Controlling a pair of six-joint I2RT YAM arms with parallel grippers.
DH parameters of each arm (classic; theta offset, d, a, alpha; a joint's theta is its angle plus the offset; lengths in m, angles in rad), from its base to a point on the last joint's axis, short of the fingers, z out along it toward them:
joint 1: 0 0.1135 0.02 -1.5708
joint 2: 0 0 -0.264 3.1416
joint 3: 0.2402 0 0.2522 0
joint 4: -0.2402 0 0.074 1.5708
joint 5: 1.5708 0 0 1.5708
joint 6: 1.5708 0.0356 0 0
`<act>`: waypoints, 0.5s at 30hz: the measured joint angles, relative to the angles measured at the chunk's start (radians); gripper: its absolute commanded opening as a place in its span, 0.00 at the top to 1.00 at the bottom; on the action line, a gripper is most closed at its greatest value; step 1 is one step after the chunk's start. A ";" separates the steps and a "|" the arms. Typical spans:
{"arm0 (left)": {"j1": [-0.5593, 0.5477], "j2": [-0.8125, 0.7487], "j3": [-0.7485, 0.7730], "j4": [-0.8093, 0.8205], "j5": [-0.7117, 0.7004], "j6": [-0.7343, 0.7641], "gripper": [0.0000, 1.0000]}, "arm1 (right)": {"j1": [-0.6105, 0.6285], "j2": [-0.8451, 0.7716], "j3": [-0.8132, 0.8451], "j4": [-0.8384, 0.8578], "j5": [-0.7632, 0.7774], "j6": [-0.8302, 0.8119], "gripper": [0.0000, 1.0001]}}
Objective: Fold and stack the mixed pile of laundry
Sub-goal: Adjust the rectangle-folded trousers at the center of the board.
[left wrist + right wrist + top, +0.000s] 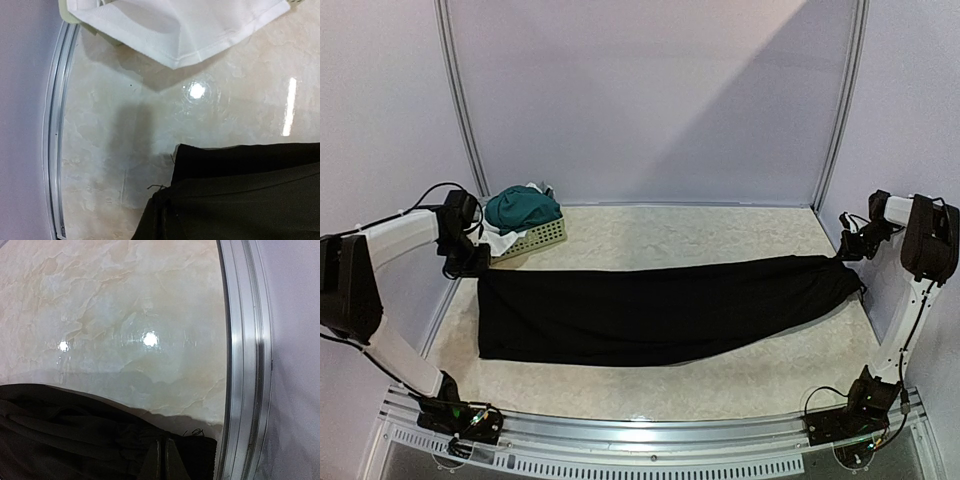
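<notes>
You have the black trousers (660, 310) stretched across the table (720, 235). The left gripper (472, 262) has its jaws pressed together on their left corner, and the right gripper (161, 460) pinches the right end. The teal shorts (522, 208) and white cloth (180, 25) sit in the basket (542, 238) at far left.

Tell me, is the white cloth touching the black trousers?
Apart. The left wrist view shows bare table between the white cloth and the black trousers.
</notes>
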 measured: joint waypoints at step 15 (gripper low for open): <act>-0.033 0.078 0.039 0.001 -0.086 -0.061 0.61 | 0.000 0.009 0.000 0.012 -0.012 0.005 1.00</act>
